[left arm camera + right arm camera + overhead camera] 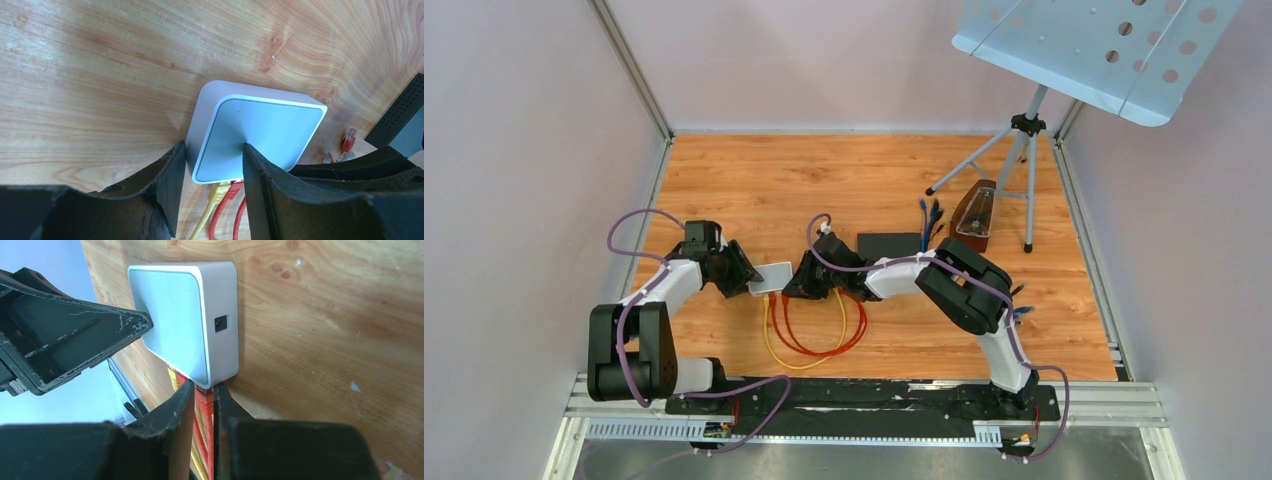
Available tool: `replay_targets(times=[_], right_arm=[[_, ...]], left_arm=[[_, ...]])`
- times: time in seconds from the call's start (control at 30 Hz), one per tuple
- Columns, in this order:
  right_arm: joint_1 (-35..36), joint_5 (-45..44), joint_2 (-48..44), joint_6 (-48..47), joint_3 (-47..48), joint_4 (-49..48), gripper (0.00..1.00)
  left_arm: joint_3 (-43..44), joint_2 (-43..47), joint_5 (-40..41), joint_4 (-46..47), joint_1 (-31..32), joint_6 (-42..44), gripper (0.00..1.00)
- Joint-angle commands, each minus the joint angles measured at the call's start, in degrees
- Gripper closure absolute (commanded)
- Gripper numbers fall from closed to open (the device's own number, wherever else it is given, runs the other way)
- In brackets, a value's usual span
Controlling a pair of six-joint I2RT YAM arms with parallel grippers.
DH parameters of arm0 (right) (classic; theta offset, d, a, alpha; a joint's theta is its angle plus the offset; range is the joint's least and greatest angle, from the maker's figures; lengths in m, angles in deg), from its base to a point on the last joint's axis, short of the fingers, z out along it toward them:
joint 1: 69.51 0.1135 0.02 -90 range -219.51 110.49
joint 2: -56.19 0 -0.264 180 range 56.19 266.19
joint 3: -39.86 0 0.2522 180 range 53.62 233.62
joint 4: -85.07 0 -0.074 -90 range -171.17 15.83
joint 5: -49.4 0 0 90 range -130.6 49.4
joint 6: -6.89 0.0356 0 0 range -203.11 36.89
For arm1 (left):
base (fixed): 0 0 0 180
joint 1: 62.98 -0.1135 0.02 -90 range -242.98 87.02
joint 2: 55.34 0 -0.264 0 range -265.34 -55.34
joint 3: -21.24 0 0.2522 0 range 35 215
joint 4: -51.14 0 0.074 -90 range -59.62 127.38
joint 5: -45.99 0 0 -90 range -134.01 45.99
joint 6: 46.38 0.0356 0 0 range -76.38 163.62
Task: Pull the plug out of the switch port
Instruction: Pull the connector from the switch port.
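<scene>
switch: small white network switch point(265, 130) on the wooden table point(824, 170), left of centre, between the two grippers; looks light, smooth plastic, and will likely slide or lift unless it is braced
target plug: red plug point(204, 401) seated in a port on the switch's near face, just beside another red plug, with a yellow plug point(216, 192) beyond that
plug handling: small rigid clear-tipped connector, probably latched by a tab; take it by the body, not by the soft red cable point(824, 335), and pull straight out along the port axis
left gripper: left gripper point(214, 150) part open, straddling the switch's near corner, one finger on the side and one over the top face; it acts as the brace
right gripper: right gripper point(203, 386) nearly closed, fingers pinching the red plug right at the port
in the way: another red plug sits between the yellow plug and the target one, so there is a snag risk; the loops of the cables lie together on the near side
nearby: black box point(889, 245) just behind the right gripper, loose red connectors point(348, 140) beside it, blue cables point(929, 215)
well apart: metronome point(974, 215) and music stand point(1064, 60) at far right, no obstruction
</scene>
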Motion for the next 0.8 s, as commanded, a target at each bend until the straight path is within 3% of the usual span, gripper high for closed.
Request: replay_targets(times=[0.0,0.3,0.33,0.4,0.5,0.63,0.77], right_arm=[[-0.3,-4.4,2.4,-1.1,0.2,6.1,0.89],[-0.4,-2.2,3.0,-3.5,0.9,4.7,0.91],[-0.4,-2.0,3.3,-3.5,1.2,5.1,0.89],[-0.4,-2.3,3.8,-3.2,2.0,6.2,0.76],[-0.4,-3.7,3.8,-3.2,2.4,7.5,0.72],[-0.4,-4.4,4.3,-3.5,3.2,9.5,0.73],[-0.4,-4.3,4.8,-4.1,3.9,10.2,0.84]], left_arm=[[-0.5,1.4,-1.8,-0.6,0.3,-0.8,0.48],[-0.2,0.9,-1.9,-0.6,0.3,-0.8,0.48],[-0.1,0.8,-1.8,-0.6,0.3,-0.8,0.48],[-0.2,0.8,-1.9,-0.5,0.3,-0.8,0.48],[-0.2,0.7,-1.9,-0.5,0.3,-0.8,0.48],[-0.2,0.7,-2.0,-0.4,0.3,-0.9,0.48],[-0.3,0.8,-2.0,-0.4,0.3,-1.0,0.48]])
